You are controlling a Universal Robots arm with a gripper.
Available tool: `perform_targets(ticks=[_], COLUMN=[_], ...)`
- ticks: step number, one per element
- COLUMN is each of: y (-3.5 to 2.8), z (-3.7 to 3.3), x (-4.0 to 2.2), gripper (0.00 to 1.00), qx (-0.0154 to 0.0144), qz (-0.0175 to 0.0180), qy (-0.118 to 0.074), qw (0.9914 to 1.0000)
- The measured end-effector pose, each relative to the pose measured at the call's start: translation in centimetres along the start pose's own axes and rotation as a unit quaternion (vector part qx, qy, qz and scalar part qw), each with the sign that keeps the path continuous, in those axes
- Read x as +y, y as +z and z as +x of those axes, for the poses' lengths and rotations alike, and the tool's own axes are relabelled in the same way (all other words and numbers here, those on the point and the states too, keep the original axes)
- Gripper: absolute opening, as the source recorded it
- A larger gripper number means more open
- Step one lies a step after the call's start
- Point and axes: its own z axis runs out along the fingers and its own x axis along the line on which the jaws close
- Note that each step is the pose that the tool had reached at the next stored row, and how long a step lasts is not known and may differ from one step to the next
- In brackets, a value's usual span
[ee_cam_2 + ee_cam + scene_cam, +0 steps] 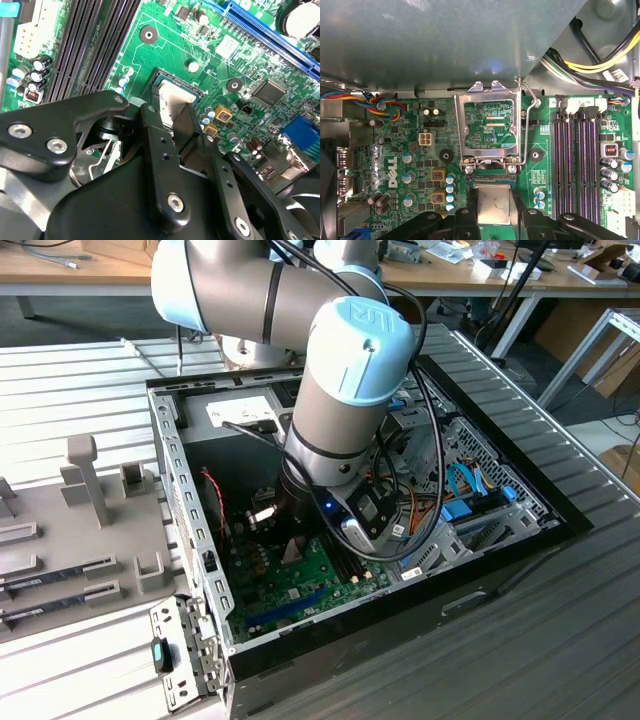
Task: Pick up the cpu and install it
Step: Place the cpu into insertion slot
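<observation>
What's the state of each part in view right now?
cpu: gripped, at the socket; seating unclear.
gripper: shut on the cpu.
socket load plate: flipped up, open.
socket lever: raised.
memory slots: empty.
case: side open.

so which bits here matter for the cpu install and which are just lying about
Job: cpu, gripper closed on it, open socket frame, green board.
Lying about: memory slots, coloured cables, grey tray.
</observation>
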Motion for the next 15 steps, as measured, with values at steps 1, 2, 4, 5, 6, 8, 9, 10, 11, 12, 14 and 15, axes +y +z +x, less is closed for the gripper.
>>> perform_targets(ticks=[1, 2, 4, 5, 6, 8, 9, 10, 11, 12, 14, 15], y=[0.0, 0.0, 0.0, 0.0, 0.0, 0.0, 0.01, 0.01, 0.02, 0.02, 0.06, 0.11], z=[0.0, 0.0, 0.0, 0.01, 0.01, 0.03, 0.03, 0.03, 0.03, 0.03, 0.05, 0.06], x=[0.0, 0.0, 0.0, 0.0, 0.0, 0.0, 0.0, 0.0, 0.0, 0.0, -0.01, -0.01], gripper=[0.36, 0.36, 0.36, 0.36, 0.36, 0.36, 0.37, 0.37, 0.44, 0.44, 0.44, 0.44], qx=[0.0, 0.0, 0.0, 0.0, 0.0, 0.0002, 0.0001, 0.0, 0.0, 0.0, 0.0, 0.0001], qz=[0.0, 0.0, 0.0, 0.0, 0.0, 0.0001, -0.0001, -0.0001, -0.0001, -0.0001, 0.0001, 0.0002], qy=[0.0, 0.0, 0.0, 0.0, 0.0, 0.0, 0.0, 0.0, 0.0, 0.0, 0.0, 0.0], qw=[1.0, 1.0, 1.0, 1.0, 1.0, 1.0, 1.0, 1.0, 1.0, 1.0, 1.0, 1.0])
